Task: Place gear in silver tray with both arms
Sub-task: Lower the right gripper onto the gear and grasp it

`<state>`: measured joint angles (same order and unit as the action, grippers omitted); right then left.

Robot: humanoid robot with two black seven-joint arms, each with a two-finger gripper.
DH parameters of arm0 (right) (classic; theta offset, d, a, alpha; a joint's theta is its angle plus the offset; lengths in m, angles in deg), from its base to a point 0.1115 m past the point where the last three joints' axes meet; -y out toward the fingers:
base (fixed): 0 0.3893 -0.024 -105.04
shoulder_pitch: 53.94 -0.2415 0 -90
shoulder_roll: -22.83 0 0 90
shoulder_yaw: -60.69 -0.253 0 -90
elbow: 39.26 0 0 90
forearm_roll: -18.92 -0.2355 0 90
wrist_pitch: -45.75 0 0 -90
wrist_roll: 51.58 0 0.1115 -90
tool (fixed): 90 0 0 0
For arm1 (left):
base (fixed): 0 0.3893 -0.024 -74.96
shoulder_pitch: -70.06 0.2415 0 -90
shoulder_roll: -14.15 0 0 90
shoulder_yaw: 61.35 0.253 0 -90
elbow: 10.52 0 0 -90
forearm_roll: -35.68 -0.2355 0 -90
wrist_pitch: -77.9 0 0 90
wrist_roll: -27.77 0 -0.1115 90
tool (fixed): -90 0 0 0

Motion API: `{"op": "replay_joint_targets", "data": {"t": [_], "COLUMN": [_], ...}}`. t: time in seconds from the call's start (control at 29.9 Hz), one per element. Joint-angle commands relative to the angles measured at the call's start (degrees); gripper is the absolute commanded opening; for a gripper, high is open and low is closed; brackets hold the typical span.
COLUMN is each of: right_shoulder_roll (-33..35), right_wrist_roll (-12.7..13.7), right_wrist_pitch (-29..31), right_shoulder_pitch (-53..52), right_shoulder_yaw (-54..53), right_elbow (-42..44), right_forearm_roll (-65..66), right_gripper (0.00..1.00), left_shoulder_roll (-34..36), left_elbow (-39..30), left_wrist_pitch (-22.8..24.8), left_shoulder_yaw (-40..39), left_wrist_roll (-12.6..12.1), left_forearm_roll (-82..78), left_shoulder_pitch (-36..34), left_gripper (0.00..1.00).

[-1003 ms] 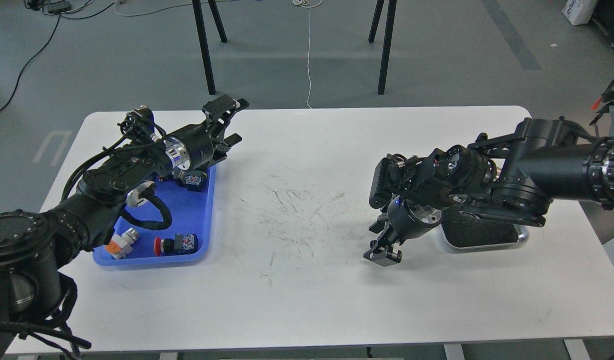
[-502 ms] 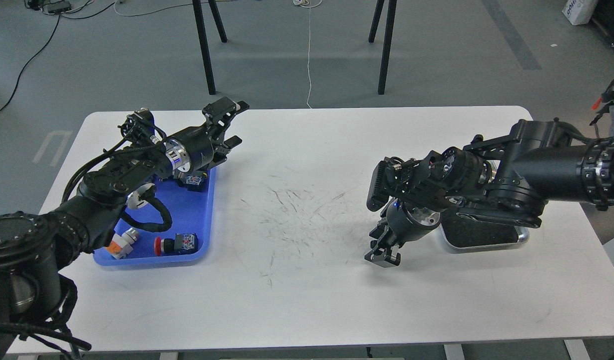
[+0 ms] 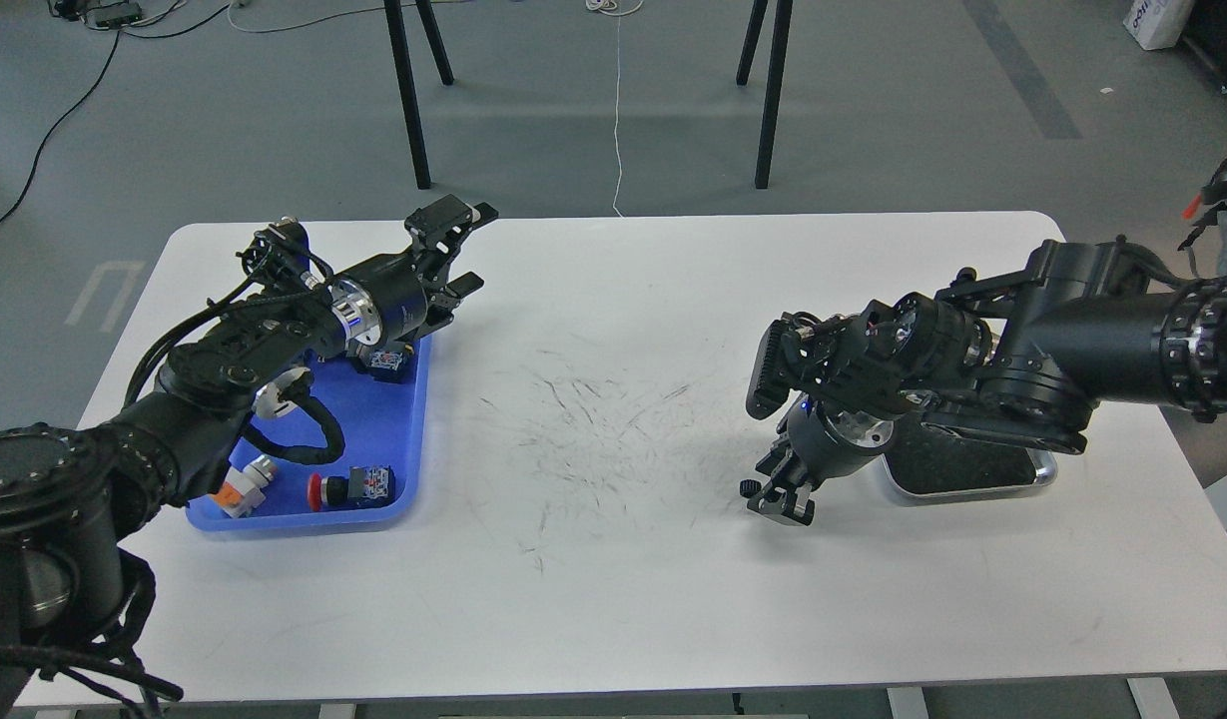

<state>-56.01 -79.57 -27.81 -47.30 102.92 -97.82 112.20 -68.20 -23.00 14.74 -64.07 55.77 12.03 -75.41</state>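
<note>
You see the shallow shiny silver metal tray [image 3: 1034,475] at the right of the white table [image 3: 593,599], mostly hidden under the black right arm [image 3: 1072,340]. The right gripper [image 3: 785,499] points down just left of this tray; whether it is open or closed I cannot tell. The left gripper [image 3: 453,250] points nearly level with its fingers spread, holding nothing, over the table to the right of the far end of the blue plastic tray [image 3: 398,439]. A small black gear shows at the right gripper's fingers.

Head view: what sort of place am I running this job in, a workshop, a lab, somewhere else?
Likely a robotics lab or test room: a plain white table on grey floor with loose cables, black stand legs behind it, and a blue tray of electrical parts.
</note>
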Motion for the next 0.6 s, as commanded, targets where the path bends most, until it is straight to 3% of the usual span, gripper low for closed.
{"op": "replay_joint_targets", "data": {"t": [0.0, 0.57], "right_shoulder_roll": [-0.1, -1.6], "right_wrist_roll": [0.0, 0.0], "right_wrist_pitch": [0.0, 0.0], "right_shoulder_pitch": [0.5, 0.4], "right_shoulder_yaw": [0.0, -0.6], "right_elbow": [0.6, 1.4], "right_forearm_roll": [0.1, -0.3], "right_gripper": [0.39, 0.15], "left_shoulder_roll": [0.0, 0.0], "left_elbow": [0.0, 0.0], "left_wrist_pitch": [0.0, 0.0], "left_shoulder_yaw": [0.0, 0.1], "left_wrist_roll": [0.0, 0.0], "left_forearm_roll": [0.0, -0.8], "left_shoulder_pitch": [-0.1, -0.1], "left_gripper": [1.00, 1.00]}}
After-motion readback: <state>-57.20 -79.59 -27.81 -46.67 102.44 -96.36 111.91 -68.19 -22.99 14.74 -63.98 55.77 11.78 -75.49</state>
